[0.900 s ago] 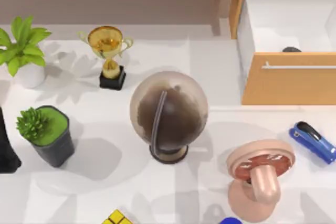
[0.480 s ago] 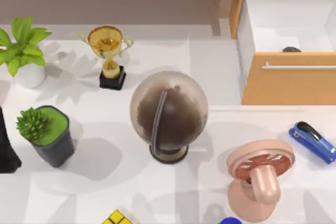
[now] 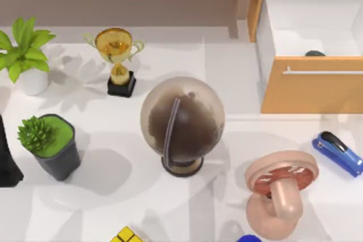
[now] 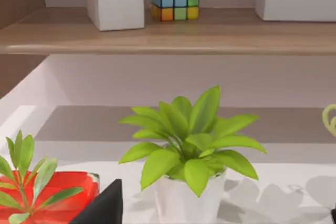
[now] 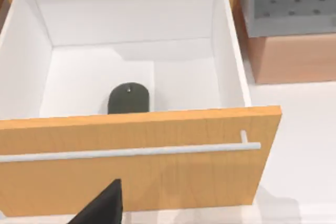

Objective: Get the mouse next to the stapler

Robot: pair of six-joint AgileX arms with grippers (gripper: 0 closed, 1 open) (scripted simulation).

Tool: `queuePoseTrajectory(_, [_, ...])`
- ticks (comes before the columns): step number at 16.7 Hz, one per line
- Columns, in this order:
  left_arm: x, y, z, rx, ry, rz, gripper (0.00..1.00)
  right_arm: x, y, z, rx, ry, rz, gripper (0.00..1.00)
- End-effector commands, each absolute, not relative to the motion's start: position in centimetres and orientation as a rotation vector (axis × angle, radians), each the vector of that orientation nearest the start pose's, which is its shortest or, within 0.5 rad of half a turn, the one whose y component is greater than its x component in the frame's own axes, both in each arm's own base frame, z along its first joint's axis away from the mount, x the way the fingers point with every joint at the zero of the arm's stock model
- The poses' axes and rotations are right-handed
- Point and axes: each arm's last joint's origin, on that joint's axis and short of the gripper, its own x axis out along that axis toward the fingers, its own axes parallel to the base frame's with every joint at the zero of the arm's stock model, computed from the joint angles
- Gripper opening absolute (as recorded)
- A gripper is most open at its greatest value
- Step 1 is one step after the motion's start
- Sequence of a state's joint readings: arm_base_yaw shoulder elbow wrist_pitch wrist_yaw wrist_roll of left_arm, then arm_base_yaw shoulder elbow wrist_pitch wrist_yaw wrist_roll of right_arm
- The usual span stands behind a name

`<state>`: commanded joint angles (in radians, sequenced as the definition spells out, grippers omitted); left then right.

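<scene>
One mouse [image 5: 128, 98] against drawer [image 5: 131, 166] front

Mouse [image 5: 128, 98]: dark grey low dome, flat on the white floor of the open drawer [image 5: 131, 156] at upper right of top view, just behind the front panel. Stapler [image 3: 338, 152]: blue, black rounded end, lying diagonal on the worktop [image 3: 113, 208] at right edge, below drawer, well apart from the mouse.

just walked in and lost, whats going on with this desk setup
Nothing is being held yet. The mouse lies inside the open drawer, just behind its wooden front. The stapler sits on the table at the right side, in front of the drawer and beside the pink fan. The right wrist view looks down into the drawer at the mouse.
</scene>
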<state>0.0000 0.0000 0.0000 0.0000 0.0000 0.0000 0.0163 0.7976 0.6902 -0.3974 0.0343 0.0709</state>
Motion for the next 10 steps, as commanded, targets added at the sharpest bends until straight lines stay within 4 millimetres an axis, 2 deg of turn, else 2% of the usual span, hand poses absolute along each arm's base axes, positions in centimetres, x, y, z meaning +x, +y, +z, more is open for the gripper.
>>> queuePoseTrajectory(3, [10.6, -0.1, 16.0, 0.000, 0.000, 0.000, 1.00, 22.2, 1.2, 28.9, 0.031, 0.664, 0.010, 1.00])
queuePoseTrajectory(7, [10.6, -0.1, 16.0, 0.000, 0.000, 0.000, 1.00, 26.9, 3.0, 30.4, 0.011, 0.791, 0.074, 1.00])
queuePoseTrajectory(10, [10.6, -0.1, 16.0, 0.000, 0.000, 0.000, 1.00, 31.2, 3.9, 30.7, 0.012, 0.885, 0.076, 1.00])
